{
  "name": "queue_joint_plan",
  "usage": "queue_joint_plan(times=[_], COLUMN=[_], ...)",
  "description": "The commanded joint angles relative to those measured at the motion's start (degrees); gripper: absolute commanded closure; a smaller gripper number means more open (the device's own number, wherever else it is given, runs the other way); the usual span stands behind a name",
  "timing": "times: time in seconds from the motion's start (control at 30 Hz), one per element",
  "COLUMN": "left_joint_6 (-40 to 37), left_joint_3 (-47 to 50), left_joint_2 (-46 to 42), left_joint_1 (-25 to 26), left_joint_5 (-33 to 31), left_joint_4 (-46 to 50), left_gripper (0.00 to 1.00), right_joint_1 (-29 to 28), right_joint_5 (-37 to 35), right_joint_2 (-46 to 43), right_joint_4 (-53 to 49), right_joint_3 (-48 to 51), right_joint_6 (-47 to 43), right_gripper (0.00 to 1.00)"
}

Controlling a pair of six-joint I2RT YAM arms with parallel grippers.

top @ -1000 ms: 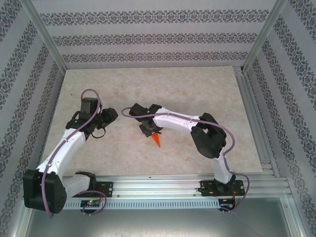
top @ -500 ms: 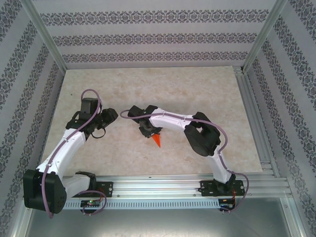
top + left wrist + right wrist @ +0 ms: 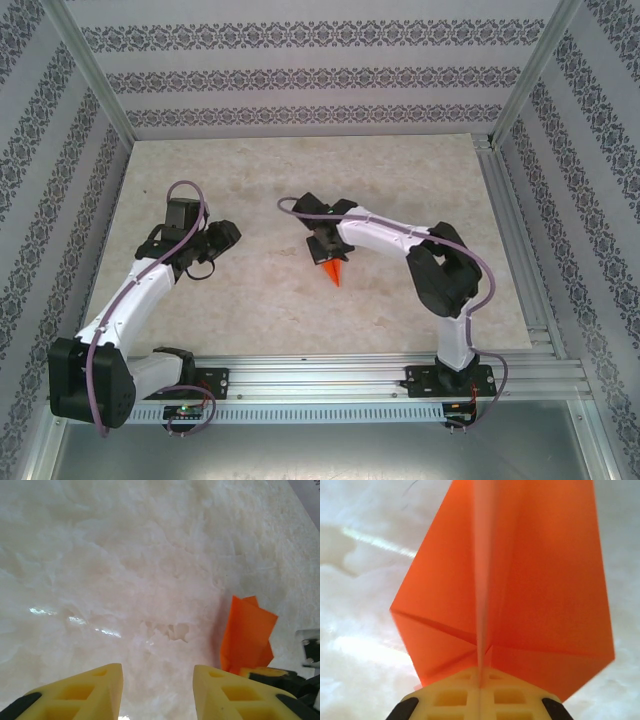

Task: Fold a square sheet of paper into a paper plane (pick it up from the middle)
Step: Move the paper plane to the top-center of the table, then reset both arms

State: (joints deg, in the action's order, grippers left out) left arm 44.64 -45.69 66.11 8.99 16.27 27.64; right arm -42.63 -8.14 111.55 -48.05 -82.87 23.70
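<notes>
From above, the right gripper (image 3: 326, 246) sits near the middle of the pale marbled table (image 3: 300, 170), its jaws closed on the far end of the bright orange paper plane (image 3: 333, 272), a narrow folded dart whose point aims at the near edge. The left gripper (image 3: 220, 238) hangs over the left part of the table, well apart from the paper plane. From this height I cannot tell how far its jaws stand apart. Against the frame of a second ago, the right gripper has swung to the right and slightly farther away, carrying the paper plane with it. The left arm has kept its place.

In the left wrist view, the left gripper (image 3: 157, 670) has its two yellow fingers (image 3: 95, 687) set apart with only bare table between them, gripping and touching nothing. To the right, the paper plane (image 3: 247, 635) stands up on edge above the table, with the right gripper (image 3: 280, 677) clamping it from below in this picture. Whether the paper touches the table I cannot tell.

In the right wrist view, the right gripper (image 3: 481, 677) has its yellow pads pressed together on the paper plane (image 3: 530, 580), pinching it along its centre crease. The orange wings spread out to either side of the crease, and pale table shows behind.
</notes>
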Motion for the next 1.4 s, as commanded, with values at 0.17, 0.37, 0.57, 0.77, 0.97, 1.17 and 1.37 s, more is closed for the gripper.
queue_joint_plan(times=[0.17, 0.37, 0.57, 0.77, 0.97, 1.17, 1.37], left_joint_6=[-0.9, -1.2, -2.4, -5.3, -10.7, -18.4, -32.9], left_joint_3=[-1.0, -0.6, -0.6, -1.9, -0.7, 5.2, 11.4], left_joint_2=[1.1, 1.2, 0.1, -1.5, -5.2, -9.1, -3.5], left_joint_1=[-0.4, -0.1, 0.2, 0.4, 1.7, 2.1, 2.0], left_joint_5=[6.3, 8.2, 8.3, 5.8, -5.4, -23.8, -36.8], left_joint_4=[-4.2, -6.1, -6.6, -5.2, -6.0, -13.6, -24.3], left_gripper=[0.52, 0.51, 0.46, 0.36, 0.00, 0.00, 0.00], right_joint_1=[10.0, 11.4, 11.8, 12.0, 13.4, 23.3, 36.5], right_joint_5=[8.6, 8.8, 8.1, 3.8, -11.7, -22.8, -19.3], right_joint_2=[-1.2, 1.7, -0.8, -10.2, -27.8, -44.5, -48.6], right_joint_4=[8.3, 7.9, 5.1, 1.6, 6.6, 21.7, 46.9], right_joint_3=[3.9, 2.3, 0.6, 0.6, 10.1, 29.8, 50.0], right_joint_6=[1.0, -0.5, -1.9, -3.5, -6.4, -8.2, -13.5], right_gripper=[0.92, 0.89, 0.73, 0.67, 0.52, 0.10, 0.02])
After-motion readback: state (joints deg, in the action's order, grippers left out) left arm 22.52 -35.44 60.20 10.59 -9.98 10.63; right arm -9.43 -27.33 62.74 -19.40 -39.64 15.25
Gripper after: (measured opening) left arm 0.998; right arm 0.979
